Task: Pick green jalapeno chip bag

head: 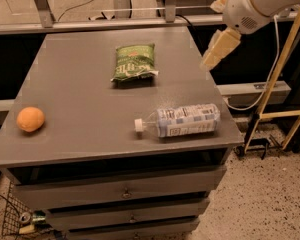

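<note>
The gripper hangs in the air over the right rear edge of the table, up and to the right of the bag and well apart from it. It is fully open; it holds nothing. The bag lies flat near the table's back middle. A bottle lies on its side near the front right, cap pointing left. An orange sits at the front left.
</note>
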`<state>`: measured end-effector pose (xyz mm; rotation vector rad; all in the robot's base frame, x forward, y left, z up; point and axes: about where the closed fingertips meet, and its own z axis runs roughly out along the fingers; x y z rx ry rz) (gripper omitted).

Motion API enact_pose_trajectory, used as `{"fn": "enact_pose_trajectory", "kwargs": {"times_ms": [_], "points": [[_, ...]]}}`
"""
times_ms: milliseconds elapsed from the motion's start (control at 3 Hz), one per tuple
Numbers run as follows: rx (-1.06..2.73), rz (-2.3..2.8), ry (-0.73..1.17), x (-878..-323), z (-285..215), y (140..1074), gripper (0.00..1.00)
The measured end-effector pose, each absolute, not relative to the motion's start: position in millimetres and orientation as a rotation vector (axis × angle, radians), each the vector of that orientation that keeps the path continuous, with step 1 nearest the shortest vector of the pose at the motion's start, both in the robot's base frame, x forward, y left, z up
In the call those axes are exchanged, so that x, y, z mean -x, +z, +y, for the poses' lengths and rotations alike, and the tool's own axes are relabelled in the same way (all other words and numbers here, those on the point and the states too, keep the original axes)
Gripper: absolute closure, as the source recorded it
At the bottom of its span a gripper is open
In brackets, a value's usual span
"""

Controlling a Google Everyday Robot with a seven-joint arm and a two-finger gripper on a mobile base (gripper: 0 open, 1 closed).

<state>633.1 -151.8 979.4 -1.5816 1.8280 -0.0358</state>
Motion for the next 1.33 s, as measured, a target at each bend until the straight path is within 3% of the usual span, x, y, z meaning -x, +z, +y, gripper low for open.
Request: {"fn": "enact_pose_trajectory", "kwargs": {"times_ms": [667,1333], "points": [[1.577,1.808,-0.054,-638,-152,984,0.0],[1.738,1.826,-0.143,-692,-85,926,0.0]]}}
